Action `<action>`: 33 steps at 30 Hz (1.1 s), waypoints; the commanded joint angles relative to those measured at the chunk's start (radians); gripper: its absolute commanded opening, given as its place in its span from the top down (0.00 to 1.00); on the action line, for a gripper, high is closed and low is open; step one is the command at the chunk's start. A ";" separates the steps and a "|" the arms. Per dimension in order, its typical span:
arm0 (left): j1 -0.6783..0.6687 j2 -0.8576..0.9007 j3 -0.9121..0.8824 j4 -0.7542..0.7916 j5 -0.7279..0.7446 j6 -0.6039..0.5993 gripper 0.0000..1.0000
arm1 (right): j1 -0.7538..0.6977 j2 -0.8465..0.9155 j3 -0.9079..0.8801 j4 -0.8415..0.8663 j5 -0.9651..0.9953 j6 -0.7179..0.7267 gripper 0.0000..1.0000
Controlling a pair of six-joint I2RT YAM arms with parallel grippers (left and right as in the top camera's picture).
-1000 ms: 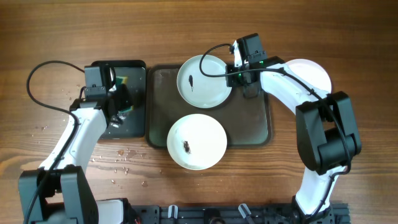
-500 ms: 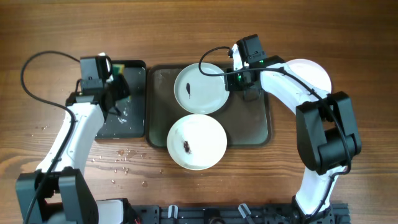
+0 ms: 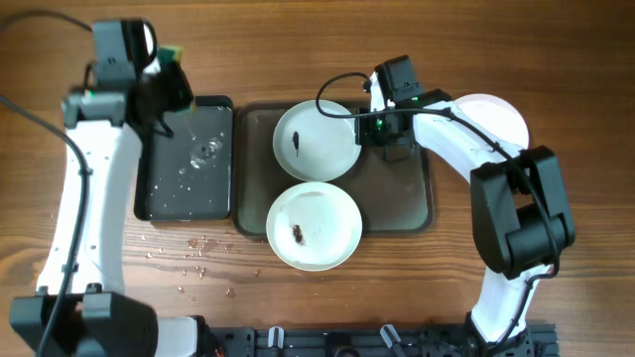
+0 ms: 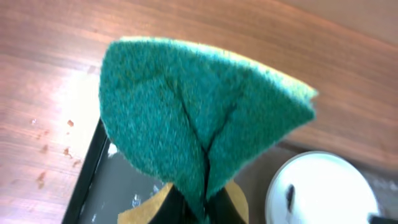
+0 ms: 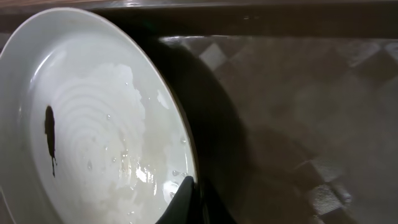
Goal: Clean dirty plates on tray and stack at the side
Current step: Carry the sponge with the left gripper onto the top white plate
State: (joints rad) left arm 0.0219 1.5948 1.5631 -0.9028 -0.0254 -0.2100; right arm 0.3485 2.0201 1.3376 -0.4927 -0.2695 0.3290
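Right gripper (image 3: 371,129) pinches far plate (image 3: 317,144) by right rim on tray (image 3: 402,203); left gripper (image 3: 167,79), clamped on green sponge (image 4: 199,118), hovers well left of tray.

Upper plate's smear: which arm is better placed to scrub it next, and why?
Left, probably: the left gripper holds the sponge; the right gripper is shut on the plate's rim.

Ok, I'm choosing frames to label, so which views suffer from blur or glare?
Left wrist: the sponge fills the frame, soft-focus and blurred at its edges. Right wrist: sharp, but wet glare on the plate and tray. Overhead: sharp, evenly lit, small glints on the black tray.
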 commanded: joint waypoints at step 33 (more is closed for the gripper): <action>-0.347 0.407 0.010 -0.067 0.156 -0.143 0.96 | 0.064 0.019 0.008 0.037 0.052 0.093 0.96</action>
State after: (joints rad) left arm -0.3145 1.9976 1.6093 -0.9909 0.1184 -0.3305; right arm 0.4099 2.0201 1.3376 -0.4625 -0.2417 0.4046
